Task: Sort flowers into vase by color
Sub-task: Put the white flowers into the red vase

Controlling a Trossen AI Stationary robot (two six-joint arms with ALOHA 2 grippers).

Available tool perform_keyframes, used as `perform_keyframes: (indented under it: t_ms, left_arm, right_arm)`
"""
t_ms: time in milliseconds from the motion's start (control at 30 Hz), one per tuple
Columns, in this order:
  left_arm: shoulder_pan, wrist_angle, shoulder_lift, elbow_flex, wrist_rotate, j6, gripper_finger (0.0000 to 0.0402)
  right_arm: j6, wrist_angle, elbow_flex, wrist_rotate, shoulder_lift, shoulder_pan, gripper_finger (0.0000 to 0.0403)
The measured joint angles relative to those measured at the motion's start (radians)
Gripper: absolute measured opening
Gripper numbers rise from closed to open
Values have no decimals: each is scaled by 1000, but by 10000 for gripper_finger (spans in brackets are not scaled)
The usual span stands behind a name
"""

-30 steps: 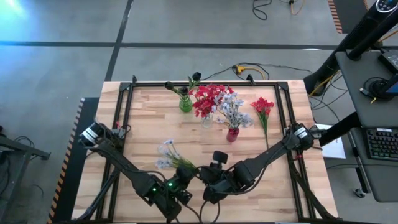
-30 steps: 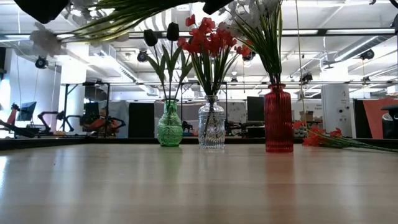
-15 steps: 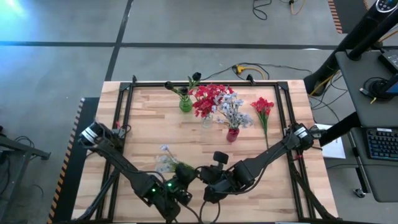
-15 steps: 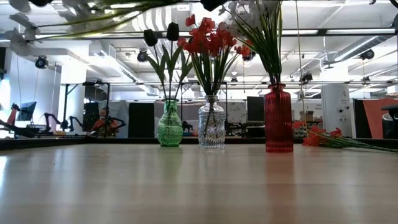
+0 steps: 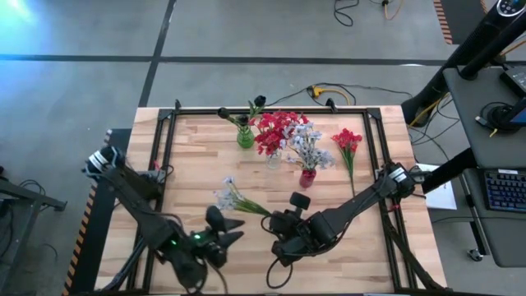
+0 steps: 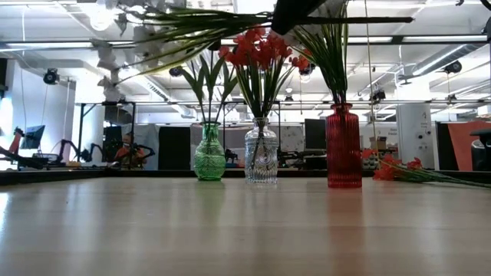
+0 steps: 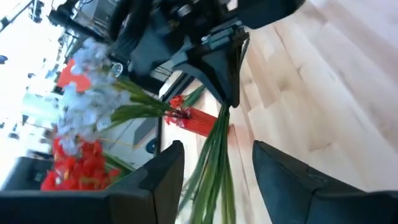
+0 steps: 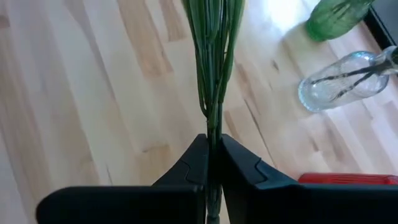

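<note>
Looking down, high view: wooden table [image 5: 189, 156] carrying three vases in a row near its far edge. Green vase [image 5: 245, 136] holds dark-budded stems; clear vase [image 5: 273, 159] holds red flowers [image 5: 275, 130]; red vase [image 5: 306, 177] holds pale blue-white flowers [image 5: 307, 146]. One loose red spray [image 5: 348, 144] lies flat on the table, just right of the red vase. Right hand [image 5: 278, 224] sits near the table's front middle, clamped on the stem end of a pale blue-white spray [image 5: 231, 195] whose blossoms point left and away. Left hand [image 5: 222, 226] lies just left of it, fingers apart, off the stems.

Low view: same three vases side by side, green vase [image 6: 209, 156], clear vase [image 6: 261, 157], red vase [image 6: 343, 148], all upright. The loose red spray [image 6: 399, 169] rests on the table at far right. The held spray [image 6: 199, 24] crosses the upper part of the frame, lifted clear of the table.

Left wrist view: left hand [image 7: 214, 180] with its two fingers spread, green stems passing between them without visible contact. The right hand [image 7: 217, 74] beyond grips those stems; blossoms [image 7: 87, 93] of the flowers in the vases fan out to one side.

Right wrist view: right hand [image 8: 210, 155] pressed tight together on a bundle of green stems [image 8: 211, 56]. Green vase [image 8: 336, 18] and clear vase [image 8: 339, 81] beyond, the red vase [image 8: 348, 179] at the frame edge.
</note>
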Motion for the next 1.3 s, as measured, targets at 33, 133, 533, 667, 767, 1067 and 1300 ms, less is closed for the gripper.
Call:
perform_keyframes:
  t_ms: [33, 133, 533, 667, 767, 1067, 1300]
  left_arm:
    - [-7, 0, -27, -17, 0, -21, 173]
    - [-35, 11, -116, -69, -8, -80, 173]
    - [-181, 150, -356, -218, -28, -128, 166]
    - [-188, 158, -366, -218, -29, -133, 166]
    - [-188, 159, -366, -218, -38, -133, 166]
    - [-185, 150, -360, -231, -140, -186, 166]
    - [-146, 310, -353, -362, -111, -169, 166]
  right_arm:
    - [-5, 0, 0, 9, -3, 0, 18]
    - [-27, 0, 0, 69, -11, 0, 18]
    - [-79, 64, -167, 117, -216, 6, 17]
    - [-179, 325, -387, 143, -373, 19, 17]
    - [-319, 635, -582, 150, -487, 21, 17]
    - [-803, 1763, -1171, 148, -656, 22, 17]
    - [-1061, 2421, -1402, 25, -603, 22, 17]
